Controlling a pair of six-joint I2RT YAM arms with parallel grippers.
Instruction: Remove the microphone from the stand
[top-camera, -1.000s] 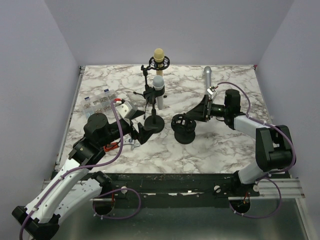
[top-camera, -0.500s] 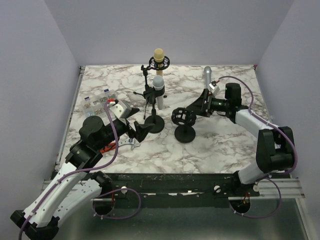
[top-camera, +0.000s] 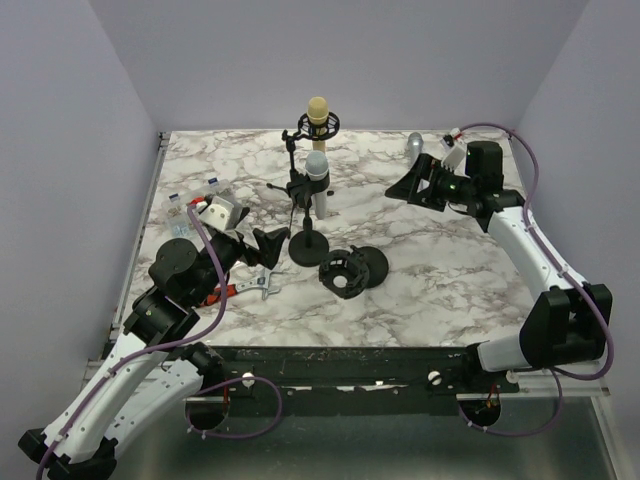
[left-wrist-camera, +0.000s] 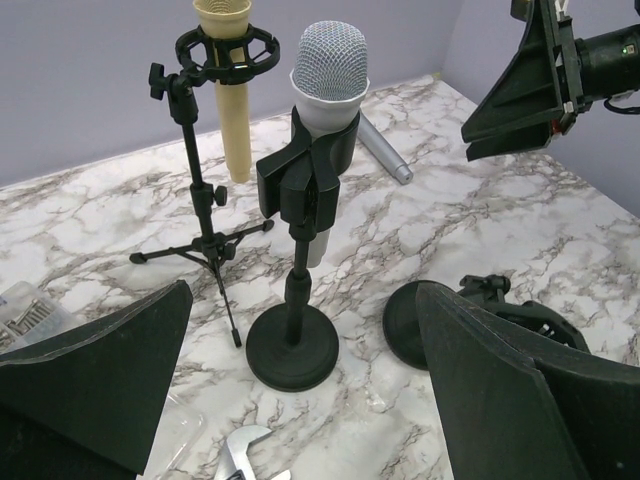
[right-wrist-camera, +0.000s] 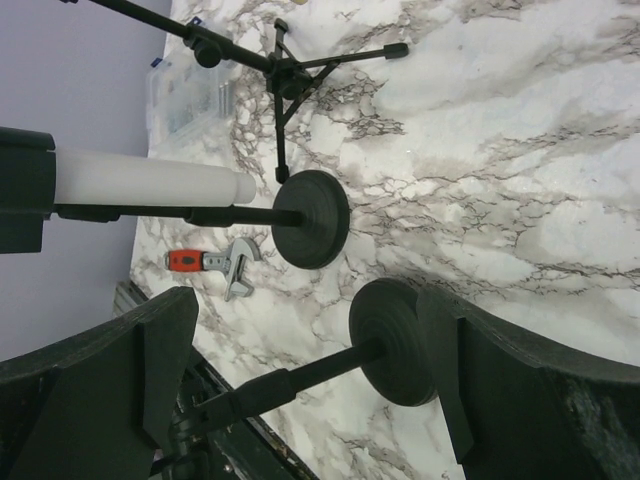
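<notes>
A white microphone (top-camera: 317, 180) with a silver mesh head stands upright in the black clip (left-wrist-camera: 305, 180) of a round-base stand (top-camera: 308, 246) at mid table. It also shows in the left wrist view (left-wrist-camera: 328, 95) and the right wrist view (right-wrist-camera: 150, 180). A cream microphone (top-camera: 318, 112) sits in a shock mount on a tripod stand (left-wrist-camera: 200, 240) behind it. My left gripper (top-camera: 268, 243) is open and empty, just left of the stand's base (left-wrist-camera: 292, 350). My right gripper (top-camera: 400, 188) is open and empty, raised to the right of the microphone.
A second round-base stand (top-camera: 350, 270) with a shock mount lies tipped over right of the first. A grey microphone (top-camera: 415, 145) lies at the back right. A red-handled wrench (top-camera: 245, 288) lies near the front left. Small boxes (top-camera: 190, 200) stand at the left edge.
</notes>
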